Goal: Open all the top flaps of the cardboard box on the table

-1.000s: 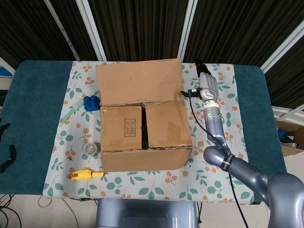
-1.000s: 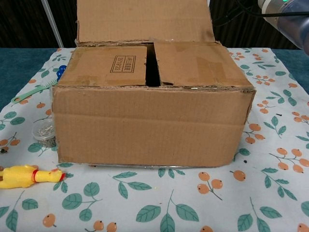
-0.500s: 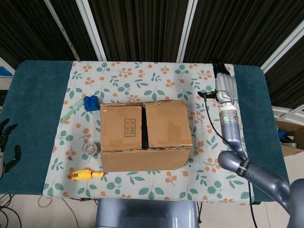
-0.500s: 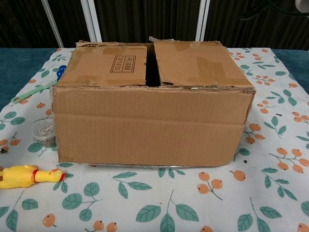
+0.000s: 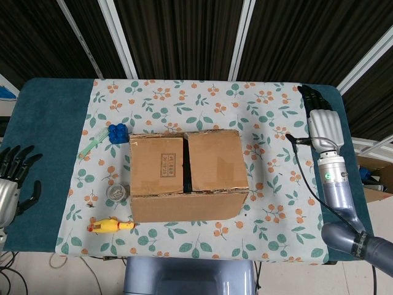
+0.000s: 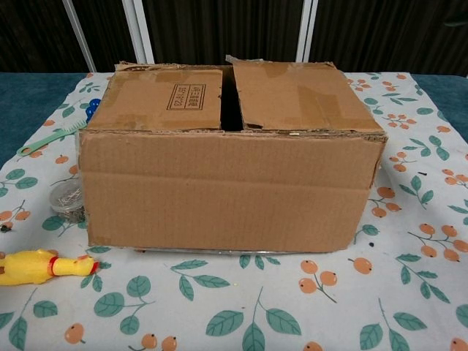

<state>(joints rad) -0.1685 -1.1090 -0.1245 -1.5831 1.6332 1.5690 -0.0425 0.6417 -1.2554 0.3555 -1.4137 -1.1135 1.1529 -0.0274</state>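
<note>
Our right hand (image 5: 322, 117) and left hand (image 5: 11, 184) hover spread and empty, with the brown cardboard box (image 5: 187, 175) between them, well apart from both; its two inner flaps lie shut, so we judge lifting those comes next

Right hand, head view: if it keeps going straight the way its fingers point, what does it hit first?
Probably nothing. The right hand points its fingers toward the far edge of the teal table, just beyond its fingertips. The brown cardboard box sits well off to its side, out of line. Height above the table is unclear.
</note>
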